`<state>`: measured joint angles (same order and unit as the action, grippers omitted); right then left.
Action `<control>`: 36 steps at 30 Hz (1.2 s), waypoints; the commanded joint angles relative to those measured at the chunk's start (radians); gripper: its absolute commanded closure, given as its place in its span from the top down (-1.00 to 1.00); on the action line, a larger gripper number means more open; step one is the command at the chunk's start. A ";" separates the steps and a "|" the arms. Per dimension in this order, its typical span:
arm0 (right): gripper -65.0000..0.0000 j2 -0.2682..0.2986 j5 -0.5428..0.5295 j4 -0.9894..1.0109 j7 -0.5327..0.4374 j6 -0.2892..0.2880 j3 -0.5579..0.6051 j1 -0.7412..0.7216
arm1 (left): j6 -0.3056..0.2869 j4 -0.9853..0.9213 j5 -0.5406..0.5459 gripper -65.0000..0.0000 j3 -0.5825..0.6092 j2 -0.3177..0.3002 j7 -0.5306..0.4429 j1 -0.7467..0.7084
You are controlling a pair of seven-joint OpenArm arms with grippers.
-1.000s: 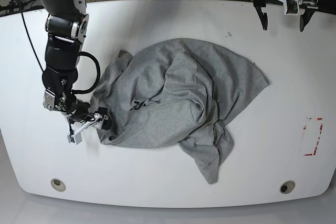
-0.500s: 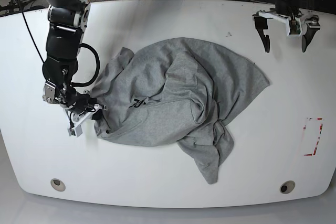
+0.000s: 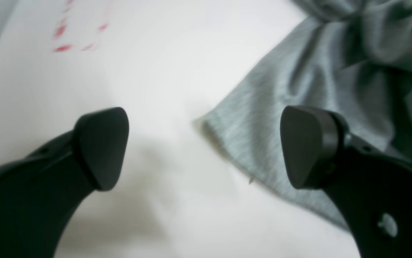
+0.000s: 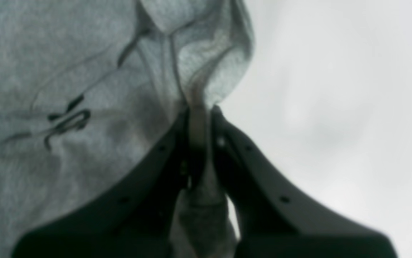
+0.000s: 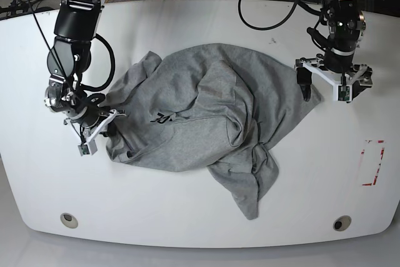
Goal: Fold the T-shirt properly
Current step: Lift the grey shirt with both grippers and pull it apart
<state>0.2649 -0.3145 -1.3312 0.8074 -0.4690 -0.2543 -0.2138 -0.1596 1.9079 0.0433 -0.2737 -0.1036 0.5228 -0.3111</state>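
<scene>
T-shirt (image 5: 206, 117) edge is now clamped in the right gripper (image 4: 198, 118): jaws fully closed with a pinched ridge of grey cloth standing between them, black print creased just to one side. A second ago those jaws were open beside the hem, so the grab is fresh, and the cloth on that side has already been drawn up and outward. Left gripper (image 3: 202, 147) has come down from the far edge of the surface (image 5: 187, 23) to the shirt's opposite corner. Its jaws are spread as wide as they go and hold nothing; the pointed hem corner lies between them, nearer one finger, flat on the surface. Red tape marks (image 3: 80, 32) sit well beyond that corner. Rest of the shirt is a crumpled heap between the two arms, one sleeve or tail trailing toward the near edge. My read: one anchor secured, second grab pending, then spread flat before any fold.
</scene>
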 commanded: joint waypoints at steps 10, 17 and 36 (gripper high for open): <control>-1.00 -0.020 -0.012 -0.127 -0.009 -0.003 -0.004 0.057 | -0.005 -0.247 -0.006 1.00 0.000 -0.011 0.040 0.183; -1.00 -0.046 -0.007 -0.161 -0.007 -0.004 -0.033 0.080 | -0.125 -0.368 -0.006 1.00 0.001 -0.009 0.038 0.229; -1.00 -0.048 -0.012 -0.169 -0.007 -0.006 -0.052 0.093 | -0.243 -0.488 -0.006 -1.00 0.003 -0.009 0.041 0.241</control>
<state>0.2050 -0.3149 -1.4700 0.8211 -0.4717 -0.3019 -0.1001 -0.4038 1.4372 0.0566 -0.2707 -0.1081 0.5247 -0.0681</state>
